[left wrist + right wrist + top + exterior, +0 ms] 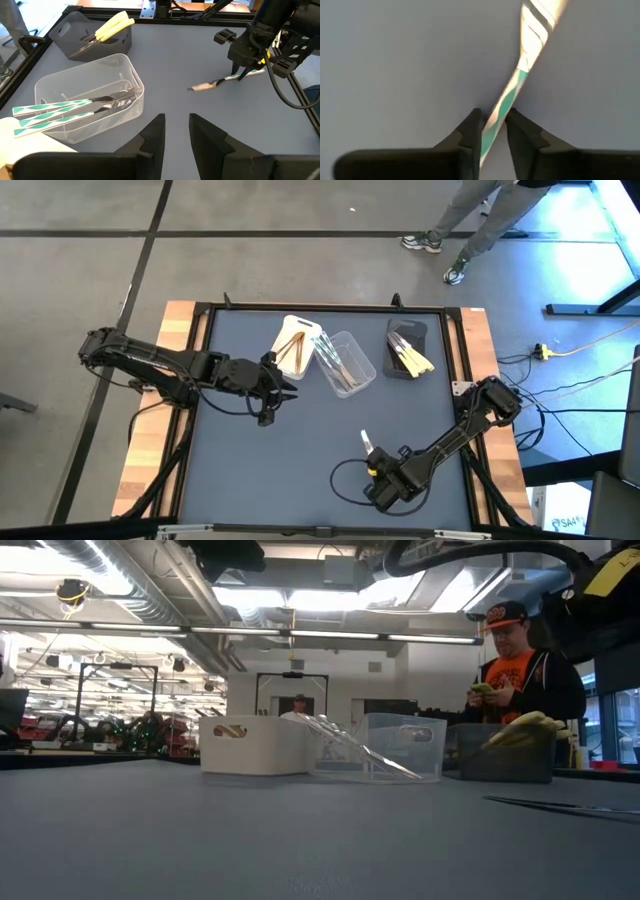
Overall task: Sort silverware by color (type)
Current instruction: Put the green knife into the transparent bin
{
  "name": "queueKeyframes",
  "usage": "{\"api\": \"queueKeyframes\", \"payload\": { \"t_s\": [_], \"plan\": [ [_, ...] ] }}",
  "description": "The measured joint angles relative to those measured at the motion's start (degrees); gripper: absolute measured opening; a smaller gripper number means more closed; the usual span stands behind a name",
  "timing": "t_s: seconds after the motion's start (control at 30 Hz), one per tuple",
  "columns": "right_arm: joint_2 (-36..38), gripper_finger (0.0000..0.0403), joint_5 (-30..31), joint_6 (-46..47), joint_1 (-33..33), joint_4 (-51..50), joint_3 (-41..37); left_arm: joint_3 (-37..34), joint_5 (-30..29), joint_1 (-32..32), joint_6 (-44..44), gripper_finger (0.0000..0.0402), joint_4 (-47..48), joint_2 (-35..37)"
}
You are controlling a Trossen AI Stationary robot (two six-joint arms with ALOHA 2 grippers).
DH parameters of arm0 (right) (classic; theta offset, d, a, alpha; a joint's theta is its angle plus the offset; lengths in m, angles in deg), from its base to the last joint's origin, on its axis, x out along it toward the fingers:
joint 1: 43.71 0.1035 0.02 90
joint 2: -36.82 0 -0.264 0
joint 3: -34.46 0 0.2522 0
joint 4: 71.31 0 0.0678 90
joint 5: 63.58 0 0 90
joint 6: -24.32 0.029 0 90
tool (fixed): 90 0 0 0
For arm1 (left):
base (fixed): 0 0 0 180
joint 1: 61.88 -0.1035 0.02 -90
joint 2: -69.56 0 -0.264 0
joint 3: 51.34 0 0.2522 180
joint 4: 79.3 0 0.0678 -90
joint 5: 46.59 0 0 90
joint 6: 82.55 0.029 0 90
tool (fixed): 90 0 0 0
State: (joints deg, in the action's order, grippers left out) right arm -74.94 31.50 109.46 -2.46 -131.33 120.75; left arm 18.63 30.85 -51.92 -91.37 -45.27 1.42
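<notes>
One piece of silverware (215, 83), with a green-and-white patterned handle and a pale head end, lies flat on the grey table near its front right. My right gripper (241, 76) stands over it, pointing down, closing on its handle. My left gripper (177, 134) hangs open and holding nothing above the table's left middle, near the white tub (297, 345). That tub holds tan wood-like pieces. The clear tub (346, 364) holds green-and-white handled pieces, and the dark grey tub (407, 346) holds yellow ones. My right gripper is closing its two fingers around the piece's green-and-white handle (496, 116), partway along the handle. The fingers come from above, pointing down, and lie across the handle. The piece lies on the table, its pale head end (202, 87) free toward the table's middle.
The three tubs stand in a row at the table's far middle. A black frame rail (325, 308) runs round the tabletop. A person (515, 660) stands beyond the far edge. The grey surface (270, 470) between the arms is bare.
</notes>
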Motion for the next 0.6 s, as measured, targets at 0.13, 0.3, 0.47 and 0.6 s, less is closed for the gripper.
{"api": "queueKeyframes", "payload": {
  "t_s": [0.13, 0.3, 0.47, 0.6],
  "plan": [
    [0.0, 0.0039, 0.21, -0.04, -0.02, 0.09, 0.0, 0.0, 0.01, 0.0, 0.0, 0.0081, 0.0, 0.0],
    [0.0, 0.0007, 0.44, -0.32, -0.02, -0.01, 0.02, 0.0, -0.01, 0.0, 0.0, 0.0081, 0.0, 0.0],
    [-0.04, 0.0012, 0.85, -1.29, 0.0, -0.02, 0.02, 0.0, -0.01, -0.01, 0.0, 0.0081, 0.0, 0.0],
    [-0.04, 0.0005, 1.65, -2.79, 0.04, -0.02, 0.02, 0.0, -0.01, -0.02, 0.0, 0.0081, 0.0, 0.0]
  ]
}}
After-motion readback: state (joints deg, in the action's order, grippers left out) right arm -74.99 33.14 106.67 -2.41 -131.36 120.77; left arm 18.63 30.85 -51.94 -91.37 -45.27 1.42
